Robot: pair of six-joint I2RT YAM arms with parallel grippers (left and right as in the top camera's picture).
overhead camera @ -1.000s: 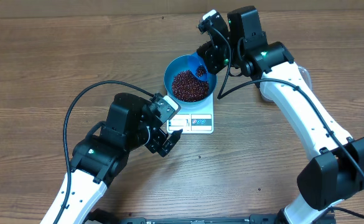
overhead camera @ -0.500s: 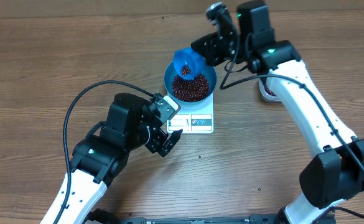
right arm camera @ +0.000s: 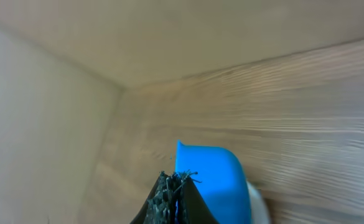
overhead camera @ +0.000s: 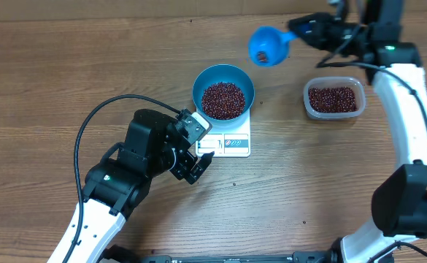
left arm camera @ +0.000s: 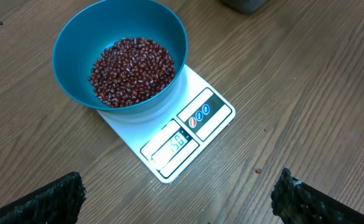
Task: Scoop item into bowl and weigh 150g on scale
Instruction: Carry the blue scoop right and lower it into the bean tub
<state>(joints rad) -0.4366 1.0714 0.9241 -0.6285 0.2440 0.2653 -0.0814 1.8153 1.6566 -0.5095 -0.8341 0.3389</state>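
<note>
Wooden table (overhead camera: 52, 73), left hand (overhead camera: 195, 165) wide, empty, its camera alone shows scale (left arm camera: 211, 107) readout, right hand (overhead camera: 301, 31) clamps scoop (overhead camera: 266, 47).

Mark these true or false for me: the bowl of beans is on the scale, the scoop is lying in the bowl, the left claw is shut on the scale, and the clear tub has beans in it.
The bowl of beans is on the scale: true.
The scoop is lying in the bowl: false. The right claw holds it by the handle, off to the side of the bowl.
The left claw is shut on the scale: false. It is open, holds nothing and sits beside the scale's front corner.
The clear tub has beans in it: true.
</note>
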